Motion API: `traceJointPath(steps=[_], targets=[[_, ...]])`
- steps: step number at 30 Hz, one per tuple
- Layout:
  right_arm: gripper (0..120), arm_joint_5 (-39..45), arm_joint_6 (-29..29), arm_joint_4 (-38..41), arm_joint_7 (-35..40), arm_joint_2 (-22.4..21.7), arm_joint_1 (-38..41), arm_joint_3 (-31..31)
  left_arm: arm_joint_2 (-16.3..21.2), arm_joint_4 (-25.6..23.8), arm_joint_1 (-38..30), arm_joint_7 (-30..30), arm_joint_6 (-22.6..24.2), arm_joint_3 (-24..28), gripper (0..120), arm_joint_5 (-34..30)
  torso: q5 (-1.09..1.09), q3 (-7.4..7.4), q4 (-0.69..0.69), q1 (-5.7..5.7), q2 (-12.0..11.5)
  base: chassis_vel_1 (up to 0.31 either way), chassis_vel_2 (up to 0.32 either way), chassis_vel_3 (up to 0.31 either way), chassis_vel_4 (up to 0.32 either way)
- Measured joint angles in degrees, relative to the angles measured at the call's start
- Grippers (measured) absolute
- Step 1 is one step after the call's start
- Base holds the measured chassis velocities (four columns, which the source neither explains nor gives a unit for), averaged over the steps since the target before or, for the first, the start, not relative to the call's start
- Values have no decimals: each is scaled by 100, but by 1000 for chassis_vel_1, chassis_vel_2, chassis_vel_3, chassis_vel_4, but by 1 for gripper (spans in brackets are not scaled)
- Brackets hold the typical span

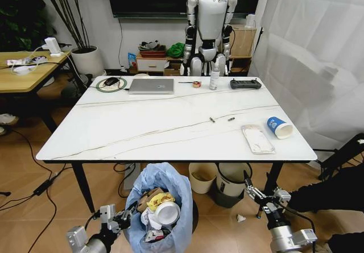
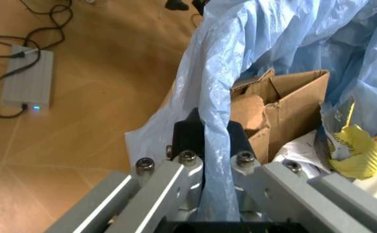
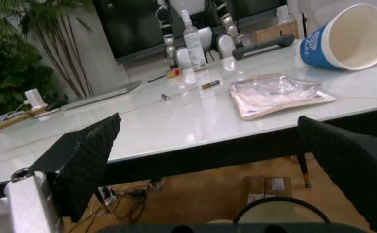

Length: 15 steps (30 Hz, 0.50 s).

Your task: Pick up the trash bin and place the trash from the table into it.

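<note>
While your left gripper (image 2: 215,145) pinches the trash bin (image 1: 161,207) liner's rim, that grip shows clearly from the left wrist. Your right gripper (image 3: 221,160), fingers spread, faces the table (image 1: 170,122); the blue cup (image 1: 279,127) lies tipped, mouth pointing right.

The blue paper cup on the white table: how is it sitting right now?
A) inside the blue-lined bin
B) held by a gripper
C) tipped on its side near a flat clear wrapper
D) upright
C: the blue paper cup lies on its side on the table, open mouth showing, beside the flat wrapper.

One blue cup (image 1: 279,127), one wrapper (image 1: 257,139)
</note>
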Motion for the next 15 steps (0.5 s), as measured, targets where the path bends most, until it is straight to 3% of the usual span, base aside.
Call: traceJointPath(steps=[15], targets=[[100,0,41,-59,-30,-14,36,-10,-21,16,-21,-3,2,40,0,20,1,0,1,0,0,-122,-115,115,117]])
